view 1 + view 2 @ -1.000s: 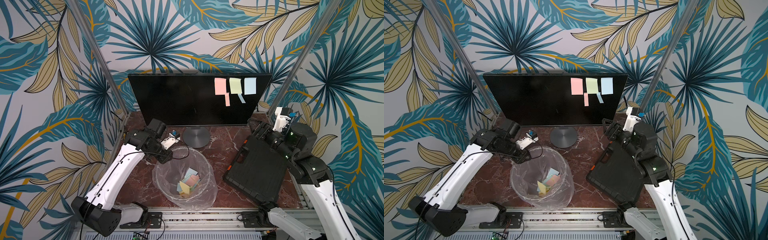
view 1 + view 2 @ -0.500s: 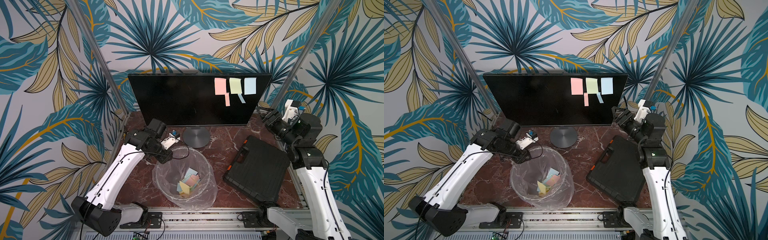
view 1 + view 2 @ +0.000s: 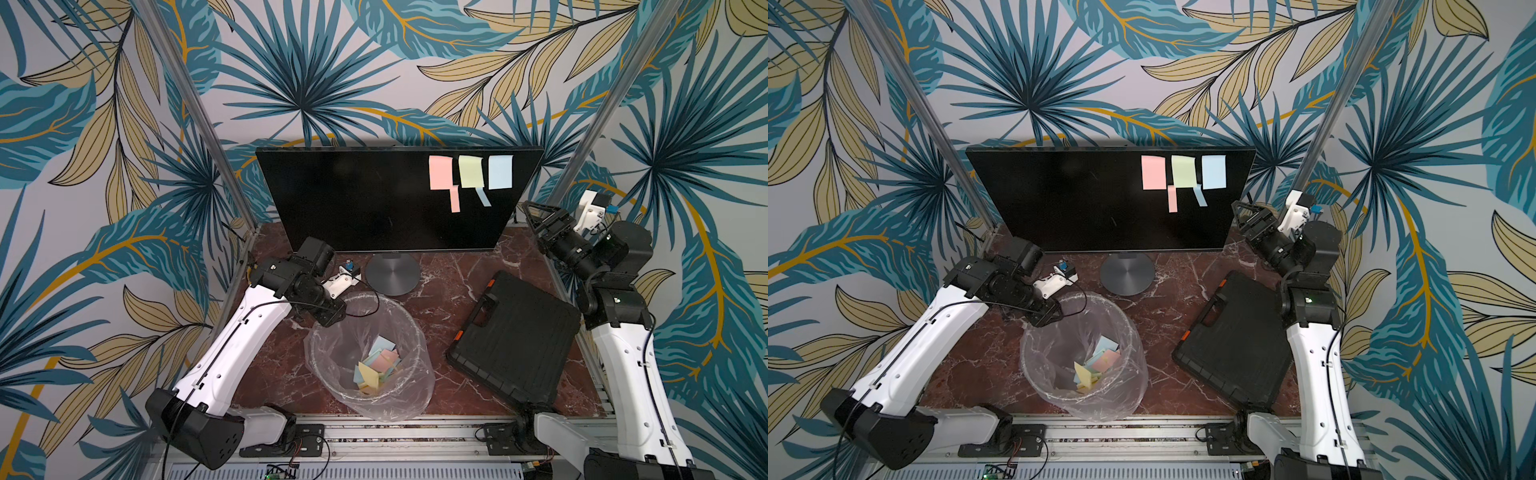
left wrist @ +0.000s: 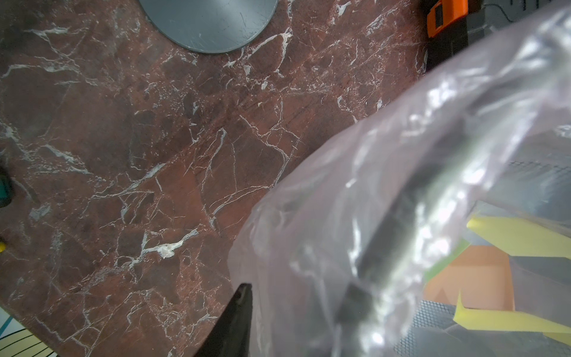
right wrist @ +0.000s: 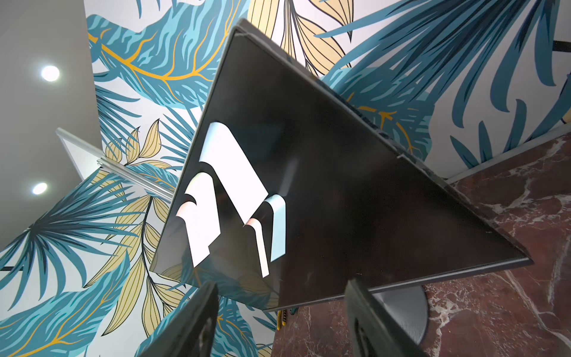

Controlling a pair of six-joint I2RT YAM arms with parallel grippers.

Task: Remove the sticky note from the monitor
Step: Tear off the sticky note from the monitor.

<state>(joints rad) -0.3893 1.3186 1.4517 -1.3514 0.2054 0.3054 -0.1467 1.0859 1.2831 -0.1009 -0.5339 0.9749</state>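
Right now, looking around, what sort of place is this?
Likely a staged robot test booth, not an office: left arm and right arm mounted on a metal rail, a monitor with sticky notes on a marble-look table, leaf wallpaper.

Place: robot lab test booth. Evidence: my left arm (image 3: 237, 345) and right arm (image 3: 623, 374) mounted on a metal rail (image 3: 415, 432) along the front edge; leaf-print walls (image 3: 374, 62) on three sides; slanting metal posts (image 3: 192, 99); marble-look tabletop (image 3: 449, 291); one monitor (image 3: 374, 199); recessed ceiling lights (image 5: 50, 73).

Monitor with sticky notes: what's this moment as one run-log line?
right hand open, beside monitor edge, nothing held | left hand shut at bin rim | sticky notes on screen
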